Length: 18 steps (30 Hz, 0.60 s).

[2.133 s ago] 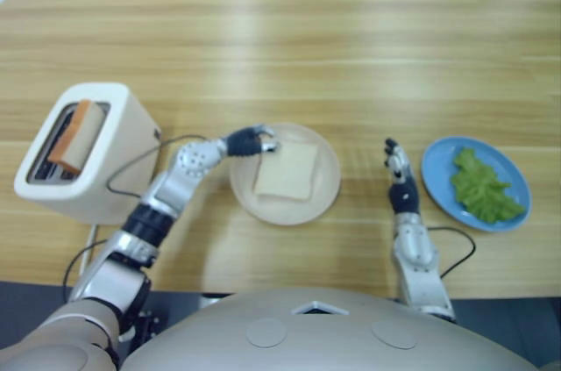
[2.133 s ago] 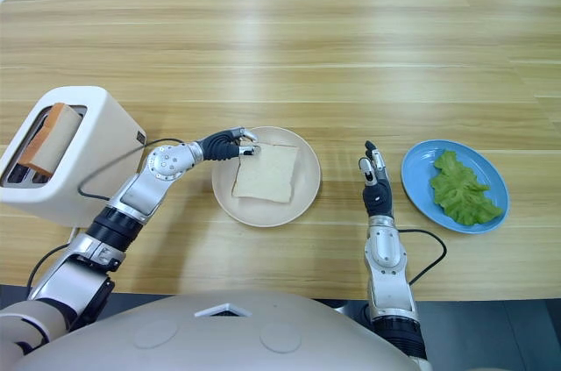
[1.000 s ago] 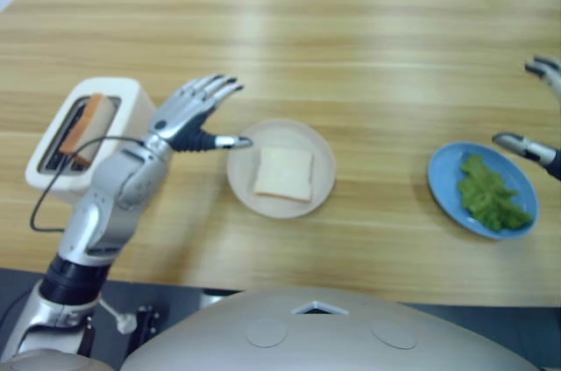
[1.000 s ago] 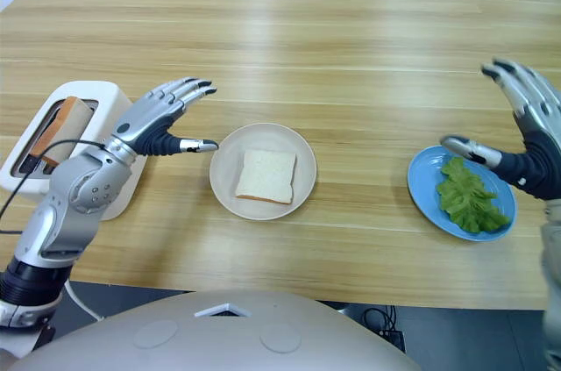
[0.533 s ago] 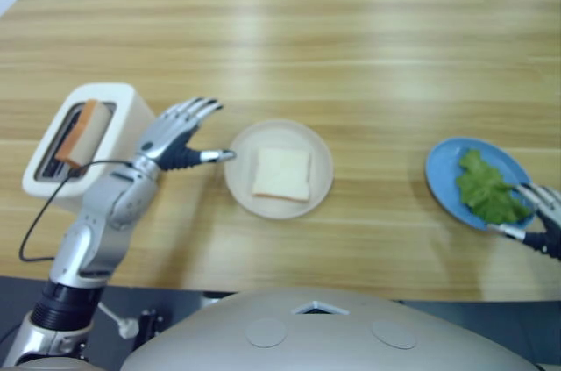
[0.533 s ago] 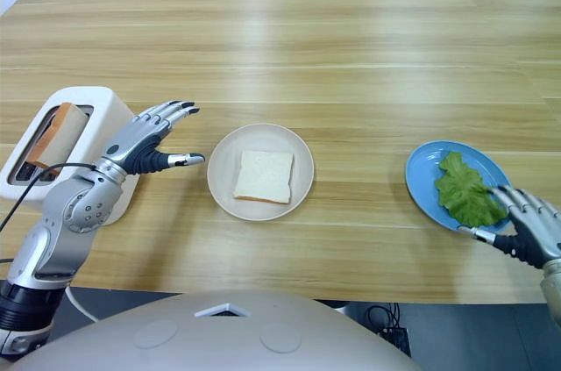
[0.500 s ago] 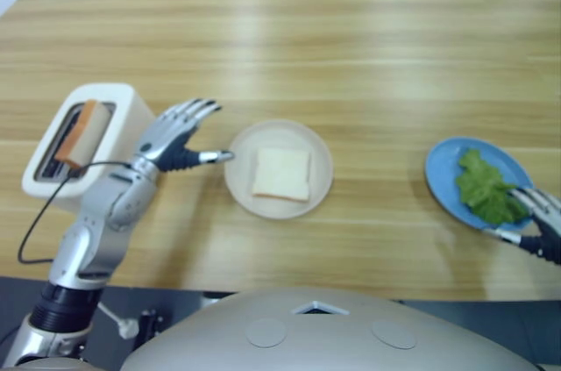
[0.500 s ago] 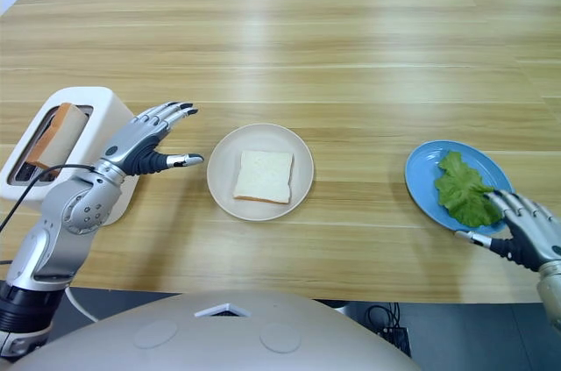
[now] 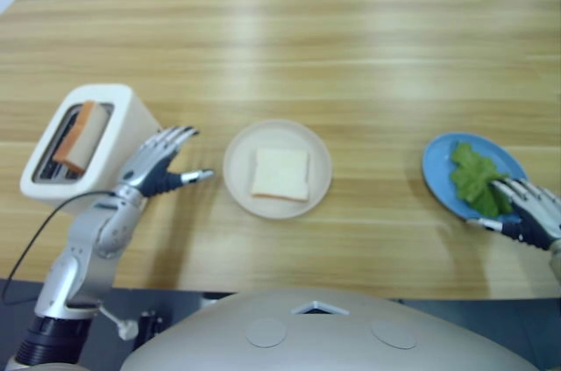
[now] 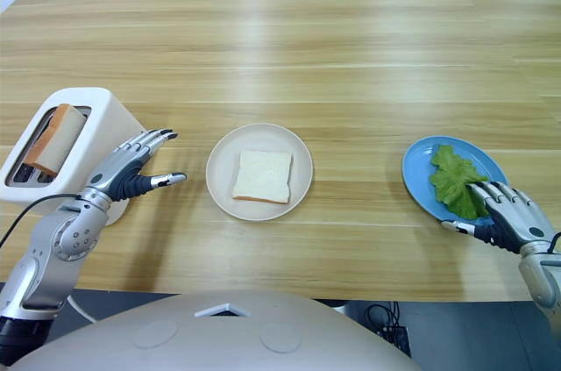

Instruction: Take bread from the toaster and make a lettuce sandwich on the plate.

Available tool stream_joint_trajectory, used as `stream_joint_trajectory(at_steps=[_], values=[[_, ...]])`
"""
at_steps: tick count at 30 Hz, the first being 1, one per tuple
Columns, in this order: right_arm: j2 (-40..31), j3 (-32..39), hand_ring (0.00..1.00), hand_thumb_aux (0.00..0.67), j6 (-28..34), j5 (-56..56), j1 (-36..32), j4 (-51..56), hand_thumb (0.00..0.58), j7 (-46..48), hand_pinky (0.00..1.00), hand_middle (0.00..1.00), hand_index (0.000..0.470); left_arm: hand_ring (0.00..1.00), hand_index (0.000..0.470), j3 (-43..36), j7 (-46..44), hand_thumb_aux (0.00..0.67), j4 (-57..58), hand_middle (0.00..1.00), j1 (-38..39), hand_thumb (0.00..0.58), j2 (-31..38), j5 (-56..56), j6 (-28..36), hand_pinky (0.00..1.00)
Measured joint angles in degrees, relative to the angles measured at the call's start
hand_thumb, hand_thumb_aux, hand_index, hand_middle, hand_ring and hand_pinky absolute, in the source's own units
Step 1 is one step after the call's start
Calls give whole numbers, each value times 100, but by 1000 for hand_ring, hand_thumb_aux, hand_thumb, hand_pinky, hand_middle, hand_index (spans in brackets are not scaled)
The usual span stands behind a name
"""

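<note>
- Far left: white boxy toaster (image 10: pixel 105 125) on the light wooden table (image 10: pixel 307 55). One browned slice of toast (image 10: pixel 51 139) stands upright in its slot, not yet taken.
- Left hand (image 10: pixel 127 174): just beside the toaster's near right corner, between it and the middle plate. Fingers spread apart, thumb out to the side, holding nothing.
- Centre: round beige plate (image 10: pixel 223 156) with one pale square slice of bread (image 10: pixel 263 174) lying flat on it. I read this as the bottom layer, already in place.
- Right: round blue plate (image 10: pixel 416 169) carrying a crumpled green lettuce leaf (image 10: pixel 451 178).
- Right hand (image 10: pixel 513 217): at the blue plate's near right edge. Fingers are extended over the leaf's near side, fingertips at or touching it, and the thumb is apart, low by the rim. Not closed on the leaf as far as I can see.
- Step in hand, my judgement: picking up the lettuce.
- Next move calls for closing fingers and thumb on the leaf's edge. Then I lift it off the blue plate and carry it left onto the bread slice.
- The leaf is limp and may slip or drag the plate, so I want a firm pinch before lifting.
- The toast in the slot comes after, as the top layer.
</note>
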Motion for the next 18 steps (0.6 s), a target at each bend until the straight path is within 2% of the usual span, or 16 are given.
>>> stream_joint_trajectory(at_steps=[4,7,11,18], values=[[-37,-458,0,0,165,270,407,-667,0,193,0,0,0,0,0,-1,38,0,37,0,-15,0,0,0,-52,0],[-35,-644,0,0,259,423,456,-1109,0,362,0,0,0,0,0,3,44,0,38,0,-18,0,0,1,-60,0],[-40,-654,0,0,316,475,109,-1185,0,474,0,0,0,0,0,5,52,0,37,0,1,0,-6,7,-61,0],[-233,-49,0,0,351,224,-657,-450,0,535,0,0,0,0,0,-15,92,0,77,0,69,0,-38,17,-100,0]])
